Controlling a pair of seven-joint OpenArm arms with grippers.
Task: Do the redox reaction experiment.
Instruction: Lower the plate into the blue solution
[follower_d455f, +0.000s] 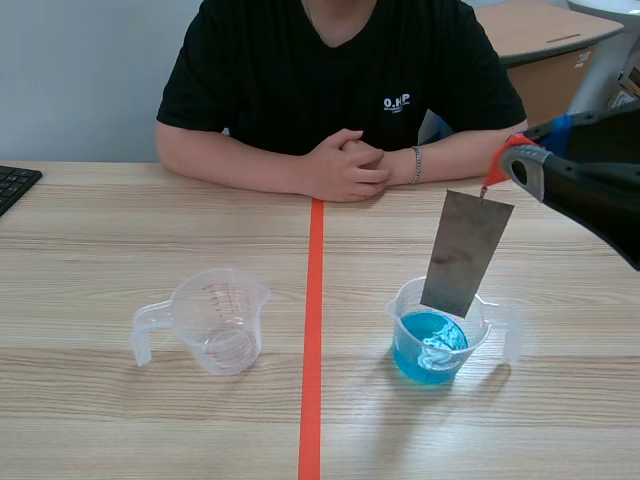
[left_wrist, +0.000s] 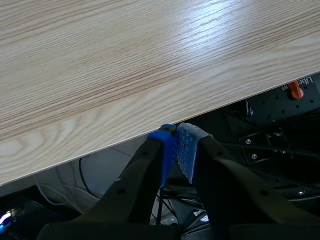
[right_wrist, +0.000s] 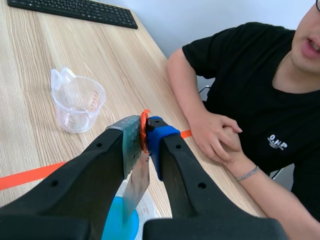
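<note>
A grey metal plate (follower_d455f: 465, 253) hangs tilted from a small red clip (follower_d455f: 498, 163), and my right gripper (follower_d455f: 512, 160) is shut on that clip. The plate's lower end sits inside the rim of a clear beaker (follower_d455f: 405, 305) holding blue liquid (follower_d455f: 425, 345); whether it touches the liquid I cannot tell. In the right wrist view the clip (right_wrist: 144, 127) is pressed between the pads of my right gripper (right_wrist: 144, 134), with the plate (right_wrist: 136, 186) below it over the blue liquid (right_wrist: 119, 220). My left gripper (left_wrist: 176, 145) is shut on nothing, just past the table's near edge (left_wrist: 125, 75).
An empty clear measuring cup (follower_d455f: 215, 320) stands left of the orange tape line (follower_d455f: 312, 330), also seen as the cup (right_wrist: 77, 102) in the right wrist view. A person's clasped hands (follower_d455f: 345, 165) rest at the far side. A black keyboard (follower_d455f: 12, 185) lies at the far left.
</note>
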